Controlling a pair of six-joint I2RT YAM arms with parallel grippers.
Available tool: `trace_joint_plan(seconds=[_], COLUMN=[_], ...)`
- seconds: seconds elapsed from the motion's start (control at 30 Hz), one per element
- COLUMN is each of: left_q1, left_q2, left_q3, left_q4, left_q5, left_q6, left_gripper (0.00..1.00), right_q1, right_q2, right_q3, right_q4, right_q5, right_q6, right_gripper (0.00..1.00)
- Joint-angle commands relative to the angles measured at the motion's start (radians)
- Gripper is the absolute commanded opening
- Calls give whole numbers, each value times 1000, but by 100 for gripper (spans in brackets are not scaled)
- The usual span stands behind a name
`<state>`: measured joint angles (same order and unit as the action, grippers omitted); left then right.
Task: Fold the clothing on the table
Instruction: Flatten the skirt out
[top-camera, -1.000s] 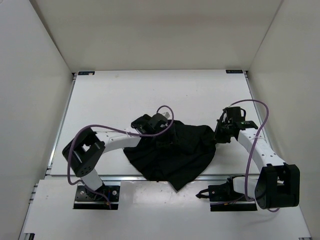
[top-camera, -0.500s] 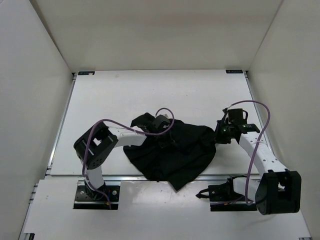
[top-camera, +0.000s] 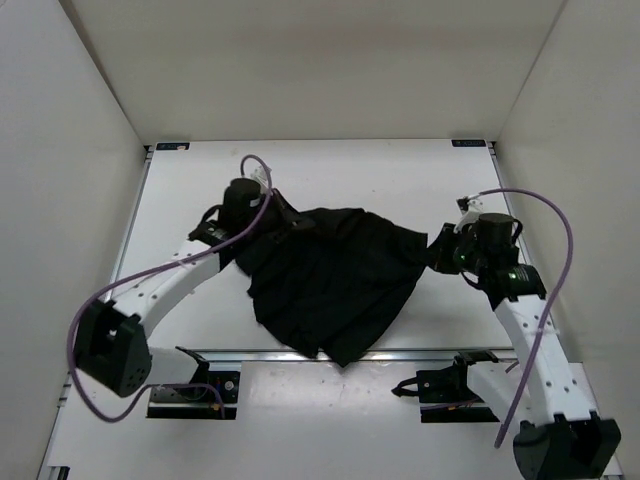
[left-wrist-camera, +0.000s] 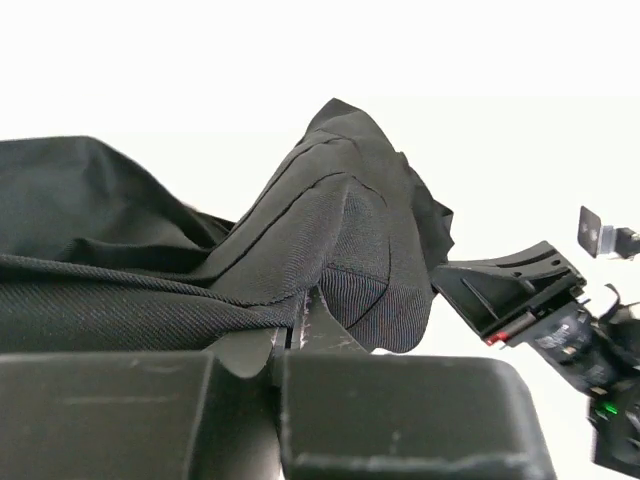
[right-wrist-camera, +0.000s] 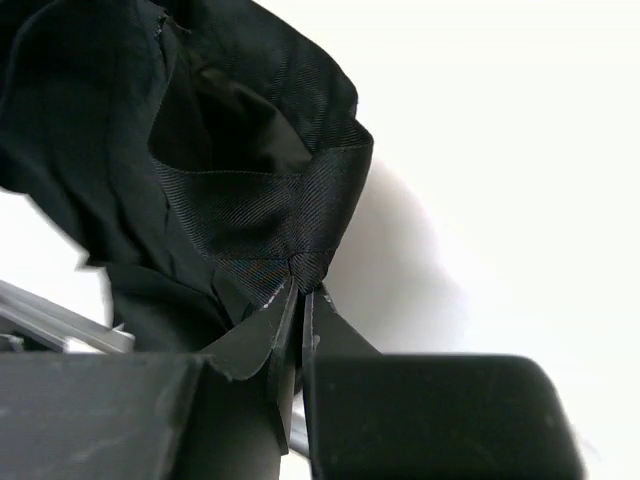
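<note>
The black clothing (top-camera: 335, 275) hangs stretched between my two grippers over the middle of the white table (top-camera: 390, 180), and its lower part drapes down to the near edge. My left gripper (top-camera: 284, 222) is shut on the garment's upper left corner. In the left wrist view its jaws (left-wrist-camera: 298, 318) pinch a fold of the clothing (left-wrist-camera: 320, 220). My right gripper (top-camera: 438, 256) is shut on the right corner. In the right wrist view a bunched hem of the clothing (right-wrist-camera: 260, 200) sits between its closed tips (right-wrist-camera: 301, 288).
A metal rail (top-camera: 240, 353) runs along the table's near edge, with both arm bases just below it. Purple cables loop off each arm. White walls close in the left, right and far sides. The right arm's head (left-wrist-camera: 520, 295) shows in the left wrist view.
My left gripper has shut on the fabric and swung up and to the far left, pulling the clothing wider. The right arm has risen, still holding its corner.
</note>
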<state>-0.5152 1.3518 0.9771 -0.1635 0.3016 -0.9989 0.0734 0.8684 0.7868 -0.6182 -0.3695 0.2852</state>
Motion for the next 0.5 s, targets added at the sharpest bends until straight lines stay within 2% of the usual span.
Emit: trace_joint_plan(seconds=[0.0, 0.2, 0.27, 0.37, 0.47], left_q1=[56, 194, 222, 207, 241], left_q2=[-131, -414, -453, -450, -393], left_q3=[84, 40, 12, 15, 14], left_q4=[-91, -140, -139, -124, -24], left_q5=[108, 159, 169, 186, 206], left_q6=[60, 11, -3, -12, -38], left_gripper=[0, 0, 0, 0, 0], right_q1=[-18, -129, -179, -195, -161], right_q2=[-141, -265, -275, -224, -146], right_q3=[87, 202, 230, 227, 206], right_q4=[135, 170, 182, 241, 389], right_q5=[-98, -212, -265, -341, -348], right_q6=[0, 18, 37, 95, 152], right_gripper=[0, 0, 0, 1, 0])
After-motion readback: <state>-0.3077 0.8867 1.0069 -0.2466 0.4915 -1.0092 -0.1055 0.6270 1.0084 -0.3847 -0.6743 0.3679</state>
